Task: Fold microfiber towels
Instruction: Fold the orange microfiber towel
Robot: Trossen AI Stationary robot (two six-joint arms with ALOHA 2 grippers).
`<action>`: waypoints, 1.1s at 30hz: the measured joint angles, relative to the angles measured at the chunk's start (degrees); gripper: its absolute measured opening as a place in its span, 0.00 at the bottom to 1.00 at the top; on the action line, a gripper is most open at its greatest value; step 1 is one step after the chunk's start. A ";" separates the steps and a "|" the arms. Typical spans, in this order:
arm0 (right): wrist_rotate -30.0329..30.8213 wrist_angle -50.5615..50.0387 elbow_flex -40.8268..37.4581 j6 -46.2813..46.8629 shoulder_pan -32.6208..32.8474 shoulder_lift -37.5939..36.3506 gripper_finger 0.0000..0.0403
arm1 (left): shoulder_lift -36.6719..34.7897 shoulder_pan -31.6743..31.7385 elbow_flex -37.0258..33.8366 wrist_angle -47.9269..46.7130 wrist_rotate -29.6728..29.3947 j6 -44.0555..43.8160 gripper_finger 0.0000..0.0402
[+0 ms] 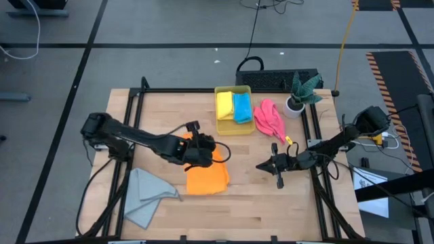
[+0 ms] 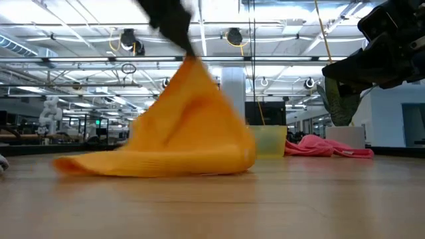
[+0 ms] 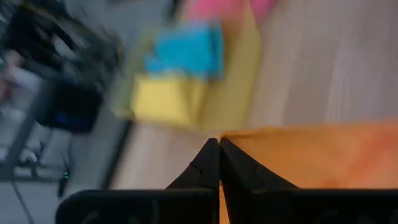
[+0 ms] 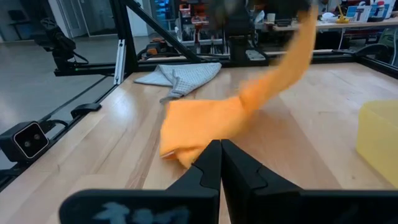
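Orange towel [image 1: 207, 177] was gripped by one corner in the clenched left pincer [image 1: 203, 150] and raised off the worktop [image 1: 258, 203], evidently for folding, while the right pincer [image 1: 277, 166], clenched empty, was held beside it.

A robotics lab or open industrial test hall; the wooden table [image 1: 271, 203] sits inside a black metal frame [image 1: 203, 90] on a grey floor marked with dark lines [image 1: 88, 54]; hazard striping [image 1: 390, 74] runs along one edge of the floor; cables [image 1: 254, 27] trail across it; looking level across the table, rows of ceiling strip lights [image 2: 80, 30] and exposed beams stretch far back; benches cluttered with equipment [image 4: 348, 15] stand beyond, and another pale robot arm [image 4: 53, 37] waits at a neighbouring station.
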 joint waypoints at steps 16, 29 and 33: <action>-0.74 -0.95 0.00 -0.69 1.75 0.11 0.04 | -2.60 -4.75 20.70 -2.14 -1.31 9.36 0.01; 3.89 -1.40 19.30 -26.64 2.51 24.82 0.36 | -2.58 -3.91 20.68 -2.81 -1.27 5.88 0.03; 11.71 -2.44 26.09 -37.15 2.75 31.35 0.38 | -2.58 -3.94 20.68 -4.40 -1.21 3.55 0.04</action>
